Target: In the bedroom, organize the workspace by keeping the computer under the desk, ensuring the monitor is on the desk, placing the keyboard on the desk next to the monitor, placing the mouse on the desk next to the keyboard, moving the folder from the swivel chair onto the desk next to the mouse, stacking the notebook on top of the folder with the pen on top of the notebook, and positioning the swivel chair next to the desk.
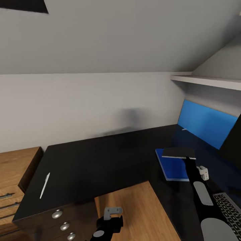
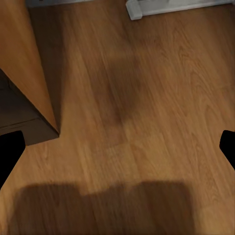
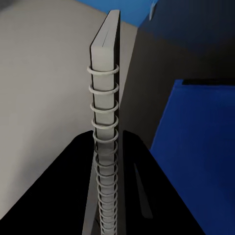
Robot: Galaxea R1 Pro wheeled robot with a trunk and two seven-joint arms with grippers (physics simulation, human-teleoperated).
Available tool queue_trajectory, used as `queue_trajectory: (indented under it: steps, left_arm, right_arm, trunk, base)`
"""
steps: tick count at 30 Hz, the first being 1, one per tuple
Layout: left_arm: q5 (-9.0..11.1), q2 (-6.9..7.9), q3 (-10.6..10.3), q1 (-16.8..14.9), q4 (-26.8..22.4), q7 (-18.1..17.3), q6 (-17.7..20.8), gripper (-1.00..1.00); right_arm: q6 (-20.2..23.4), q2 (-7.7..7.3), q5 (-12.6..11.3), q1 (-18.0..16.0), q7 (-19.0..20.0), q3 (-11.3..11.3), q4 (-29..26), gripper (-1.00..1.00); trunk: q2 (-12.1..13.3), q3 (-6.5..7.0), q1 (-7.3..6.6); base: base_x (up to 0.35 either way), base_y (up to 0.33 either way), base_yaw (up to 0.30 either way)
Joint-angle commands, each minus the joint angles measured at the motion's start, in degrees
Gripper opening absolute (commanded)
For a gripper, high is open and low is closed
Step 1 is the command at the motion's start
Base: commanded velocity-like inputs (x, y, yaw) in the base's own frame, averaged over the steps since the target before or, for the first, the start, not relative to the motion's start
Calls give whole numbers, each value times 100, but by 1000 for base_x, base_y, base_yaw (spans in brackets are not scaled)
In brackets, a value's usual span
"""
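Tabletop point(image 1: 100, 157): a black surface was seen against the grey wall, with drawers at its near corner.
Monitor point(image 1: 206, 122): a black shape was seen standing at the tabletop's right end.
Keyboard point(image 1: 229, 207): partly seen at the right edge.
Folder point(image 1: 172, 167): blue, laid flat on the tabletop.
Notebook point(image 1: 178, 153): spiral-bound, held above the folder's far edge.
Right tool point(image 1: 186, 159): clenched on the notebook's spine.
Left tool point(image 2: 117, 147): spread wide over wooden floor.
Pen point(image 1: 45, 185): white, laid near the tabletop's left edge.
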Motion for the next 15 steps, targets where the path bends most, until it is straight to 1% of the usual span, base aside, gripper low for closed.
queue_trajectory:
  steps: [1,4,6,15]
  left_arm:
    - [3,3,-16,-8,-11,35,27,100]
    - [1,2,-37,-8,-11,35,27,100]
    - [3,2,-44,-8,-11,37,32,100]
    - [5,-5,-57,-8,-11,39,35,100]
  right_arm:
    - [-4,2,-63,-4,29,-2,7,-100]
    - [-4,7,-63,-4,28,5,12,-100]
    - [-4,8,-63,-4,25,7,13,-100]
    - [-25,0,-54,-4,-88,9,254,-100]
  trunk:
    - [-4,-6,1]
    - [-4,-6,1]
    - [-4,-6,1]
    - [-4,-6,1]
  base:
    - [163,0,0]
    - [205,0,0]
    - [87,0,0]
    - [13,0,0]
